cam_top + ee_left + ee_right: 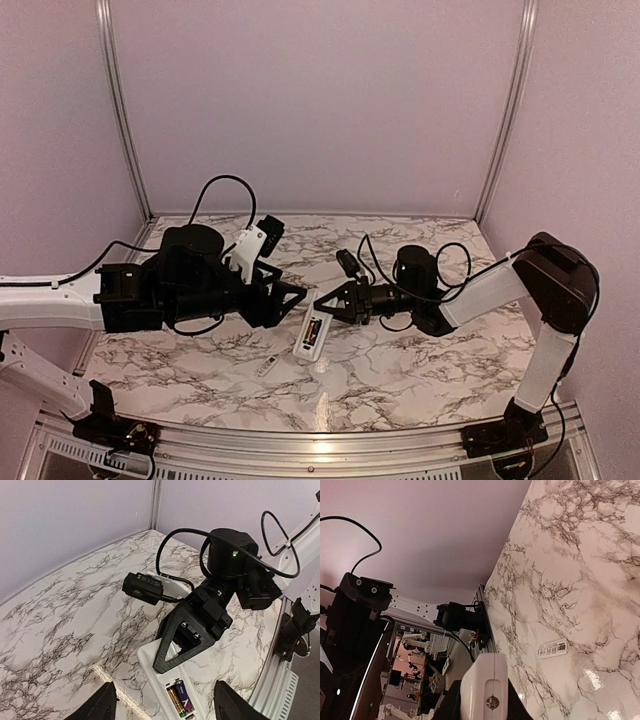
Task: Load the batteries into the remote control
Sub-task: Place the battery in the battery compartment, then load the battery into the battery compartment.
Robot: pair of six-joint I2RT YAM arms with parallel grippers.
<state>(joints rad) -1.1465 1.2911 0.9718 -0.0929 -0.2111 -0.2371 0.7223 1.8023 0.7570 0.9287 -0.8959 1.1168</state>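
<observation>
The white remote control (312, 338) is held back-up above the marble table. Its open compartment holds both batteries side by side in the left wrist view: the golden one (175, 699) and the blackish-purple one (185, 697). My right gripper (323, 306) is shut on the remote's far end, its triangular finger (176, 641) lying over the white body (152, 666). In the right wrist view the remote's end (484, 687) fills the space between the jaws. My left gripper (300, 294) is open and empty above the remote, with its fingertips (97, 707) wide on either side of the compartment.
A small white cover plate with a printed label (268, 366) lies on the table left of the remote, also shown in the right wrist view (552, 649). The table's metal front rail (320, 445) runs along the near edge. Pale walls close the back and sides.
</observation>
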